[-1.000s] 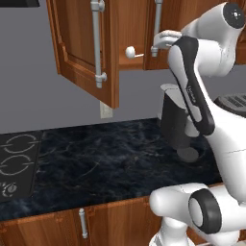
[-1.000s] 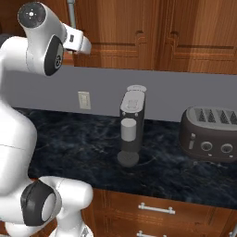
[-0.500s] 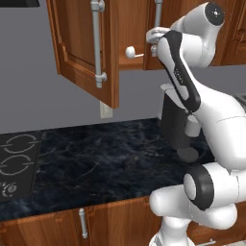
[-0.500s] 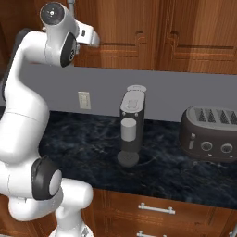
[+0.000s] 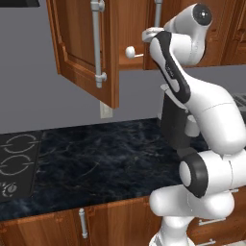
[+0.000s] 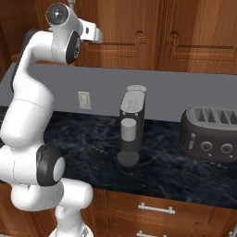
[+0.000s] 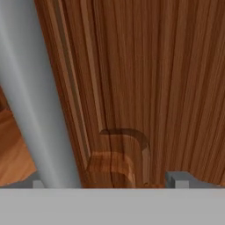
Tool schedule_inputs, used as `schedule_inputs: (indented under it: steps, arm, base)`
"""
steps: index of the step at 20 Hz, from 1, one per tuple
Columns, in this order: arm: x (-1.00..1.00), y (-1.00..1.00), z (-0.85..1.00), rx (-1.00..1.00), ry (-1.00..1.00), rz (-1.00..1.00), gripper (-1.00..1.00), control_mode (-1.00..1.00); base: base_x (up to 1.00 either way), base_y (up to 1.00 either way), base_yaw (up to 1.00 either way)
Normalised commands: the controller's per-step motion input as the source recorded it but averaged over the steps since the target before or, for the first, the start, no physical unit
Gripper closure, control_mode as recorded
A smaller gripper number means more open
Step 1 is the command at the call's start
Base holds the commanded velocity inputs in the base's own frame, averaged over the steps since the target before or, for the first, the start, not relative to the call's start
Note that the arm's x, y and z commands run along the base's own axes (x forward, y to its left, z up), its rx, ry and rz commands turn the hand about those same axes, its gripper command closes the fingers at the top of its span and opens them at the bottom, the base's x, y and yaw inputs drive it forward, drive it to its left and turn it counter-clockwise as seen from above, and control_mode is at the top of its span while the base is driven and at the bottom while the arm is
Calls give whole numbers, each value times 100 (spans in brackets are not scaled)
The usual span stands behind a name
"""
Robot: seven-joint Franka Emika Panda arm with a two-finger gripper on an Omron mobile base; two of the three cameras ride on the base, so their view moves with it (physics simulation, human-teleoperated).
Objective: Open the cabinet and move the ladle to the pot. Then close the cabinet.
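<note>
The cabinet (image 5: 81,48) has its left door swung open toward me, with a long silver handle (image 5: 97,38) on it. The ladle (image 5: 130,52) lies on the shelf inside, ball head to the left and thin handle pointing right. My gripper (image 5: 149,32) is just right of the ladle, at the shut right door's bar handle (image 5: 157,12). In the hand view that grey bar (image 7: 39,96) runs close by the left fingertip (image 7: 37,182), inside the open gripper (image 7: 107,180), with the door panel (image 7: 154,88) behind. The pot is out of view.
A stovetop (image 5: 14,163) lies at the left end of the dark counter (image 5: 96,163). A coffee machine (image 6: 132,125) and a toaster (image 6: 213,134) stand on the counter to the right. A wall outlet (image 6: 84,99) sits below the cabinet.
My hand has moved left and slightly up toward the right door's handle, with the elbow swinging around. The ladle and the open left door have not moved.
</note>
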Motion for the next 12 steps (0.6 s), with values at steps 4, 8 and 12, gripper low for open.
schedule_inputs:
  steps: [4,8,12]
  arm:
    - [52,3,0,-5,0,0,-100,-100]
    - [50,10,0,-6,0,0,100,-100]
    - [48,-11,0,-8,-1,-4,100,-100]
  base:
    - [0,0,0]
    - [0,0,0]
    - [0,0,0]
